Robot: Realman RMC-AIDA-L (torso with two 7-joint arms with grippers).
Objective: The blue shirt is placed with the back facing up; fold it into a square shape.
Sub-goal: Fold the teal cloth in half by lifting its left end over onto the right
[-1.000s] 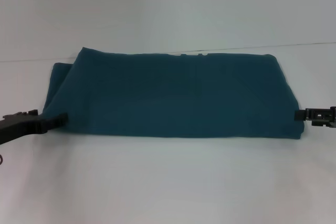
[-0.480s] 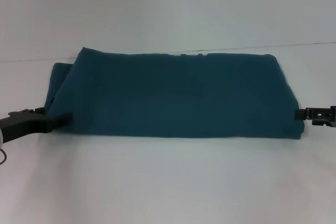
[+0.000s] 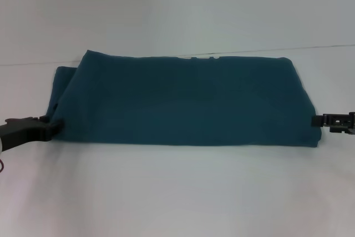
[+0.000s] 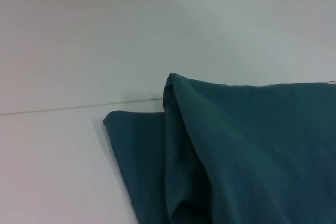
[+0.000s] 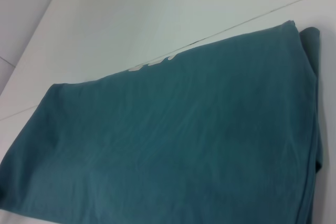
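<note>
Already the blue shirt point(image 3: 186, 99) is seen folded into a long band lying across the middle of the white table point(image 3: 177, 192), its plain side up. Its near edge is drawn straight from side to side, while at the robot's left end a lower layer is left jutting out past the upper fold, a detail shown close in the left wrist view point(image 4: 236, 150). Broad bare table is left before and behind the cloth. The left pincer point(image 3: 55, 127) is held low at the left near corner, its tip touching the hem; whether it is closed on cloth cannot be told. The right pincer point(image 3: 317, 120) is placed at the right end, held above the edge, its grip likewise not to be judged. Along the far edge a sliver of off-white lettering point(image 5: 152, 62) is exposed, too little to be read.
</note>
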